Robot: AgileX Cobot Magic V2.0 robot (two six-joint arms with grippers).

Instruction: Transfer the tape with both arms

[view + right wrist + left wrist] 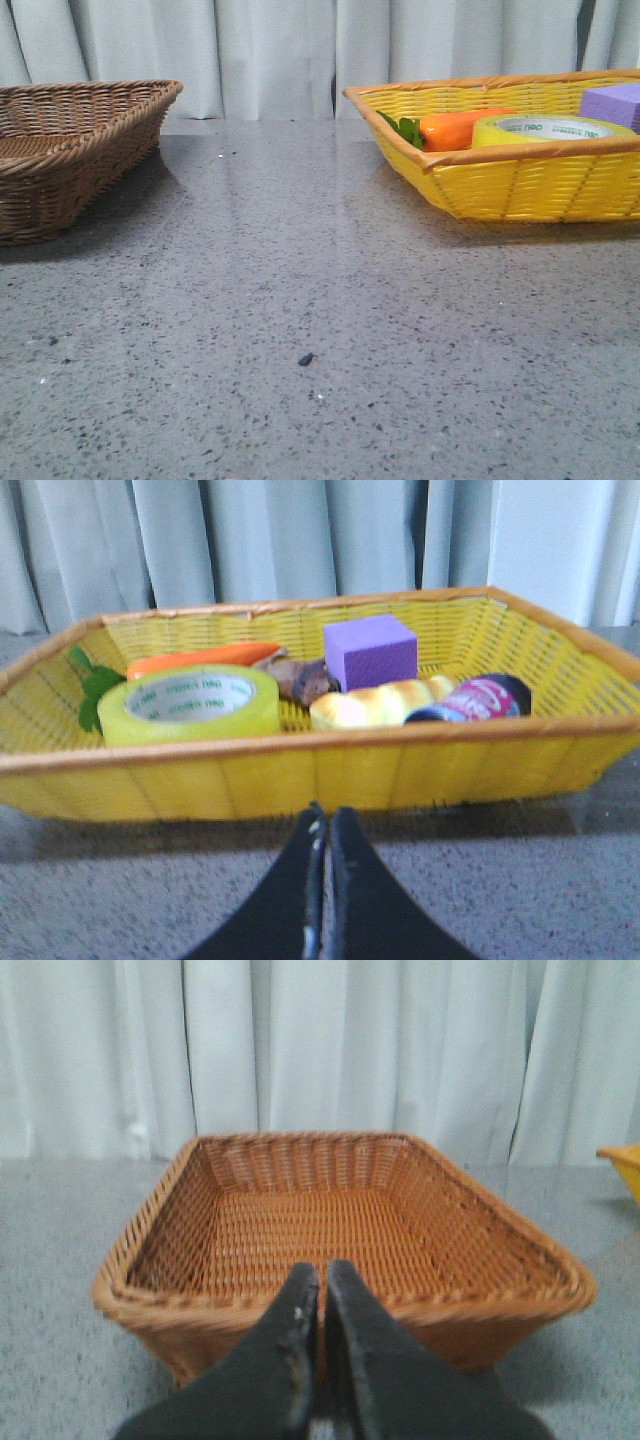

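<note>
Plainly, the wide roll of glossy translucent yellow packing tape (553, 130) lies flat in the yellow woven basket with the orange rim (520, 185), its round opening facing up so its axis stands upright. Its white inner core carries green print, readable along the inner wall. It sits near the basket's front wall, toward the end nearer the table's middle, with the orange toy carrot with green leaves (455, 128) just behind and beside it.

From the front, only the tape, the carrot and a corner of the purple foam block (612, 103) rise above the rim. The right wrist view looks into the basket and shows more: the tape (190, 704), the carrot (200, 661), the purple block (370, 652), a brown lumpy object (300, 677), a pale yellow twisted bread-like piece (380, 702) and a dark can with a red and white label (475, 698) lying on its side.

The right gripper (321, 825) hovers outside the basket's front wall over the grey speckled table (300, 300), fingers pressed together and holding nothing. The left gripper (322, 1278) is likewise closed and empty, in front of the brown wicker basket (345, 1215).
</note>
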